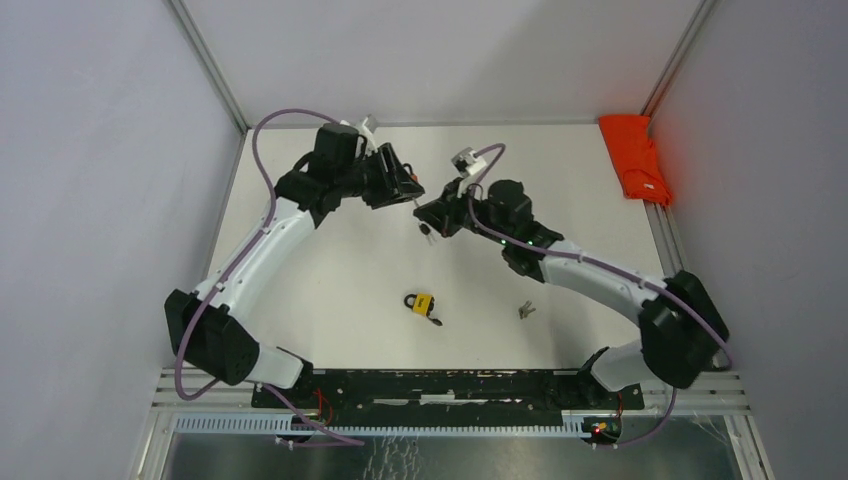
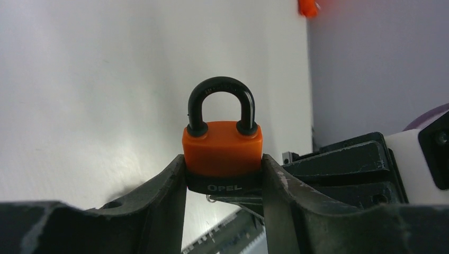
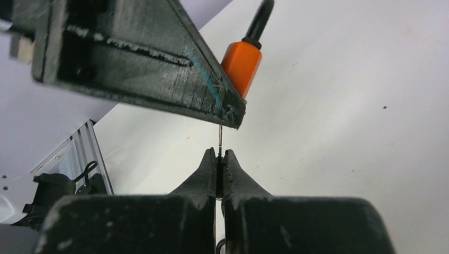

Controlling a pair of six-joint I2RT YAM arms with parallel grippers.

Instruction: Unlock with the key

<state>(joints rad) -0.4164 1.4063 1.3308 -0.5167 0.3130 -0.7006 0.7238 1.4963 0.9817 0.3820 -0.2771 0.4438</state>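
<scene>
My left gripper [image 2: 223,174] is shut on an orange padlock [image 2: 222,151] with a black shackle, held above the table with its shackle closed and its black base toward the camera. In the top view the left gripper [image 1: 405,188] meets the right gripper [image 1: 428,214] at the middle back. My right gripper [image 3: 221,154] is shut on a thin key [image 3: 220,138] seen edge-on; its blade runs up behind the left gripper's finger toward the padlock [image 3: 242,61]. The keyhole itself is hidden.
A yellow padlock [image 1: 423,303] lies on the table near the middle front. A small set of keys [image 1: 525,311] lies to its right. An orange-red cloth [image 1: 634,158] lies at the back right edge. Grey walls enclose the table.
</scene>
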